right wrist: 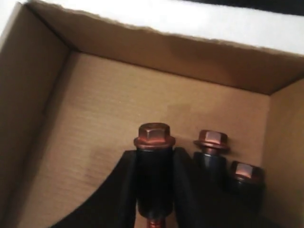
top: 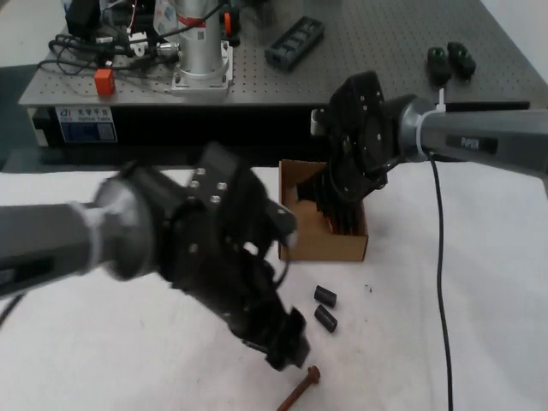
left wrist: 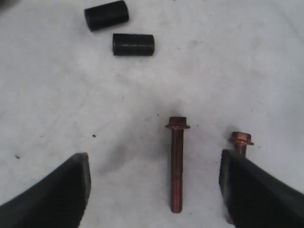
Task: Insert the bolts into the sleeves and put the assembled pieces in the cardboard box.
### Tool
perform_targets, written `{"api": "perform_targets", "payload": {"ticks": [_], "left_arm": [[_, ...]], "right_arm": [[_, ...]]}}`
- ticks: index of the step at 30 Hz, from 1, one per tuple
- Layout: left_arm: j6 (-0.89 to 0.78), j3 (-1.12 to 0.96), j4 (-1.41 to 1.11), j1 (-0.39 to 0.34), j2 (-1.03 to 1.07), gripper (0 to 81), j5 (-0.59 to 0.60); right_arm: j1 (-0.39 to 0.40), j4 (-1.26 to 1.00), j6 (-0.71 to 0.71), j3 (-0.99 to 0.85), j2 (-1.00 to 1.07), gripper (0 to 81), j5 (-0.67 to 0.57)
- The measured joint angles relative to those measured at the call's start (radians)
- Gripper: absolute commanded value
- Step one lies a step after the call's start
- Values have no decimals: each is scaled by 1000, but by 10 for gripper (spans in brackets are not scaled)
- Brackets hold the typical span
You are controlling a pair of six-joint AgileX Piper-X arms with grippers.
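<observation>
High view: the left gripper (top: 287,342) hangs low over the white cloth (top: 128,360) near two sleeves (top: 324,297); the right gripper (top: 338,210) is inside the cardboard box (top: 330,244).

Left wrist view: its fingers (left wrist: 66,190) are spread wide around a bolt (left wrist: 176,164), with a second bolt (left wrist: 240,141) beside one finger.

Right wrist view: the right gripper pinches an assembled piece (right wrist: 153,156) beside two others (right wrist: 211,145) in the box.

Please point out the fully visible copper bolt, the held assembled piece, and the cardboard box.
copper bolt (left wrist: 176,164): left wrist view, middle of its shank.
held assembled piece (right wrist: 154,176): right wrist view, its black middle section.
cardboard box (right wrist: 142,97): right wrist view, bare inner surface.
</observation>
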Motion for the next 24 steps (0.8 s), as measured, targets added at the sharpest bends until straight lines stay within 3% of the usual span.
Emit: {"api": "perform_targets", "payload": {"ticks": [4,6,11,20,24], "left_arm": [[85,-126,106,-32,102,545,-35],[118,-158,145,-45,140,535,-52],[173,-180,151,-65,185,441,-80],[225,-230,198,-86,267,424,-91],[234,-238,198,-86,274,300,-96]], "right_arm": [[-4,8,-1,-7,0,378,1],[-7,13,-3,-8,-5,412,1],[-32,36,-6,-8,-84,405,-32],[-42,118,-42,-8,-340,405,-42],[-42,169,-45,-9,-401,405,-43]]}}
